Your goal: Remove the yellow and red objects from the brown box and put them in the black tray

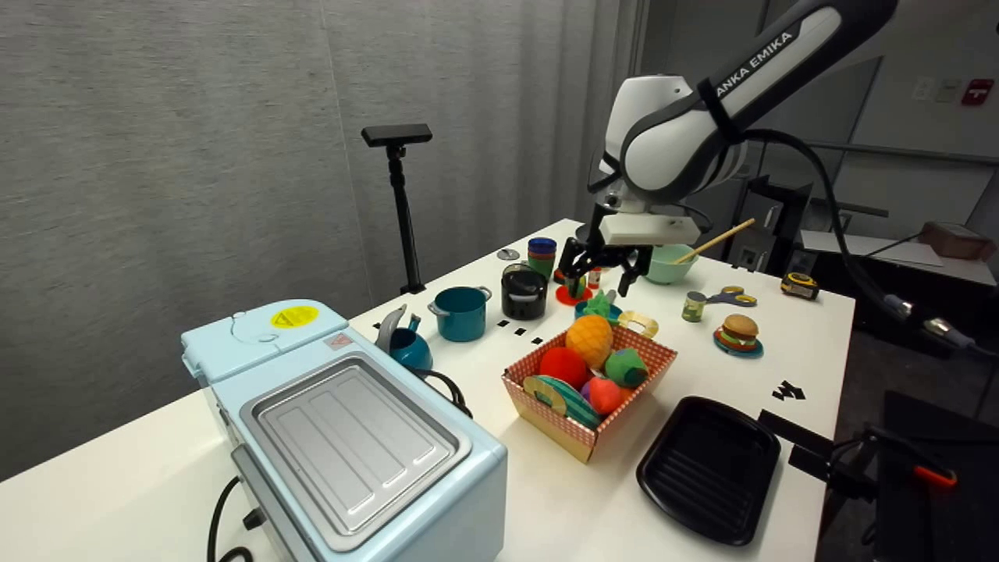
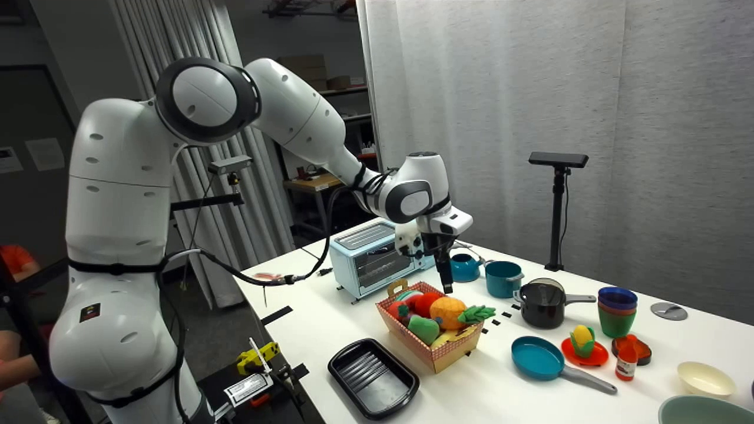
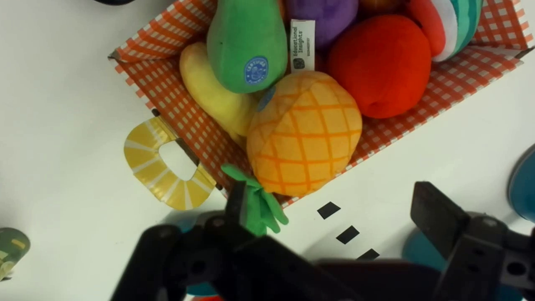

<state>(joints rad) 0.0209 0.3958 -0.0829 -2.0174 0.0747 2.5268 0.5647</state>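
Note:
The orange-yellow toy fruit with green leaves lies in the brown box, its leaves over one corner; it also shows in the exterior view and the wrist view. The plain red toy fruit lies beside it in the box, also seen in both exterior views. The black tray sits beside the box and holds nothing; it also shows in an exterior view. My gripper is open and empty, above the leaf end of the box.
The box also holds a green pear-like toy, a pale yellow toy and a watermelon slice. Near it stand a pale blue appliance, a teal pot, a black pot and a teal pan.

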